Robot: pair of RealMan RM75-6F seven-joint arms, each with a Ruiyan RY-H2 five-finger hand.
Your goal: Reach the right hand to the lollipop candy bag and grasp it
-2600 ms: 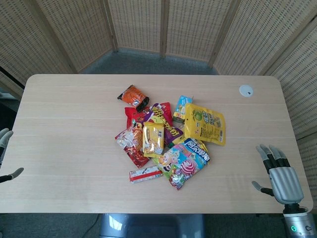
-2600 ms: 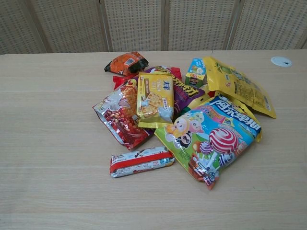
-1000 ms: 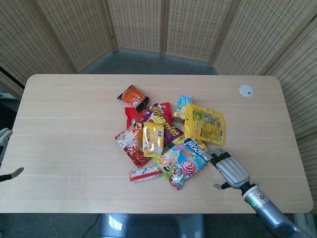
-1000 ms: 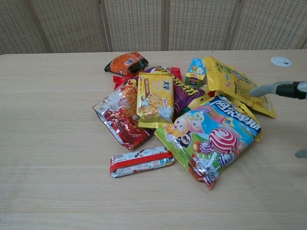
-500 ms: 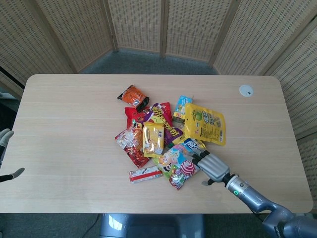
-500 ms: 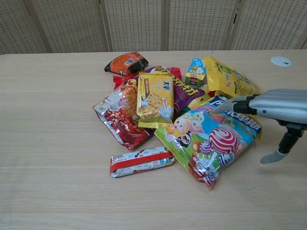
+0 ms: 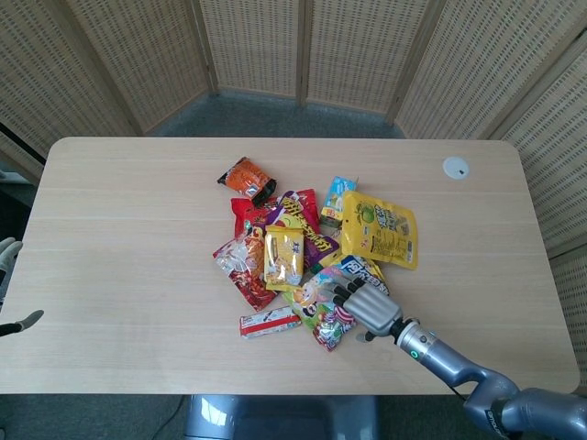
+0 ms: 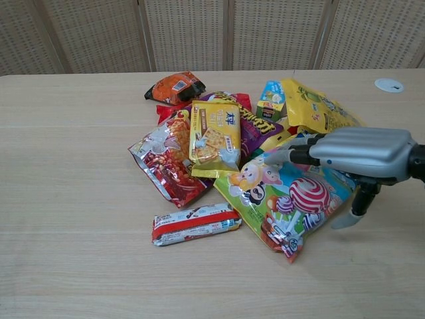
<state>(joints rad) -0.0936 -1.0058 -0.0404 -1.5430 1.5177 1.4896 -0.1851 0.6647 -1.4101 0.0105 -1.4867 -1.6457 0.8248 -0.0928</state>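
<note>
The lollipop candy bag (image 8: 285, 199) is lying flat on the pale wood-grain surface (image 8: 80, 252) at the near right edge of a heap of snack packets. It is a glossy, crinkled plastic pouch, roughly rectangular, printed with cartoon animals and red-and-white swirled lollipops. Its long axis is running diagonally: in the chest view the sealed near end is pointing toward the camera and slightly left, while the far end is tucking under the right hand (image 8: 355, 156).

That hand, smooth grey metal on the back with dark fingers (image 8: 299, 156), is hovering palm-down over the far right part of the bag with its fingers stretched out toward the middle of the heap and the thumb hanging down beside the bag's right edge. The fingers are spread and are not closing on anything. In the head view the same right hand (image 7: 367, 307) is covering the bag's right half, the lollipop candy bag (image 7: 321, 307) showing to its left.

Beside the bag a shiny red packet (image 8: 166, 163) is lying crumpled, a yellow cracker packet (image 8: 214, 138) is resting on top of the heap, and a small red-and-white bar (image 8: 194, 223) is sitting apart on the near side. A flat yellow pouch (image 8: 319, 113) is lying behind the hand.

The left hand (image 7: 9, 284) is showing only at the left frame edge, fingers apart, holding nothing.
</note>
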